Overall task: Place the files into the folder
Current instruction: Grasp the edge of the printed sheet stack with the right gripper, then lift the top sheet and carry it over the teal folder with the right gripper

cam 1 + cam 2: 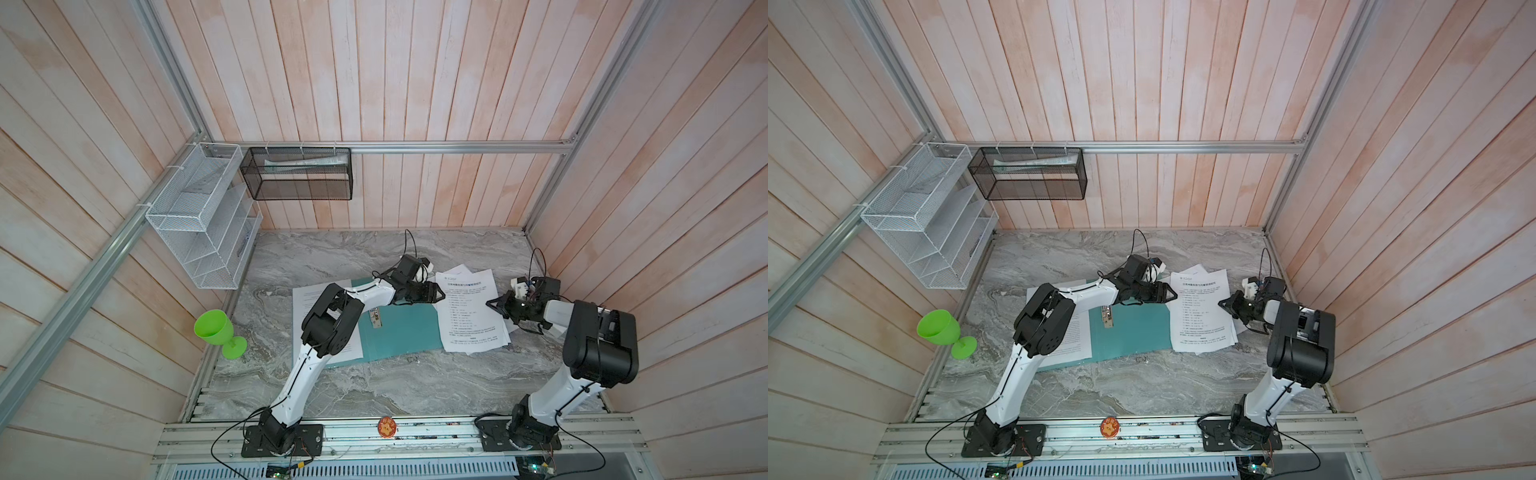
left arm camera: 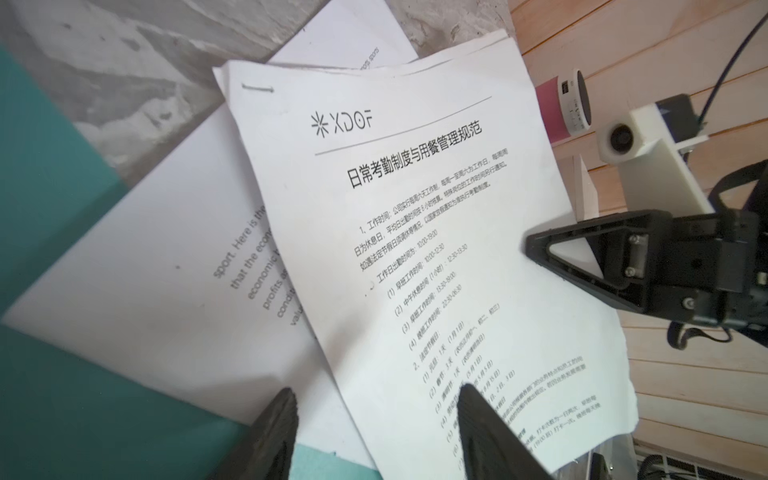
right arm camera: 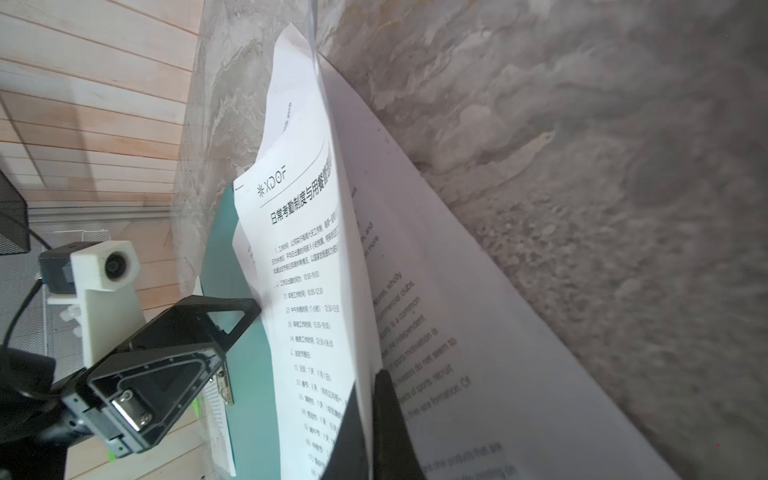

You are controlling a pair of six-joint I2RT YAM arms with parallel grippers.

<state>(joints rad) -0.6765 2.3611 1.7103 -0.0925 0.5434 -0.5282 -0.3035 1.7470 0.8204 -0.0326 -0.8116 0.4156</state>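
Right tool [image 3: 370,388] is pinching the lifted edge of the top sheet of the files [image 1: 471,316], piled at 3 o'clock of the open folder [image 1: 399,332]; left tool [image 2: 378,411] hovers spread. Risk imo: it's a thin grip, so the sheet slips or creases and the lower pages get left behind.

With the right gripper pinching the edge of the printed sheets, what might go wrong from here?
The right gripper is shut on only the top sheets of the files; the fanned-out ones beneath may stay behind. The pinched paper bows in the right wrist view, so dragging it toward the folder might crease it. The open left gripper beside the files could snag them.
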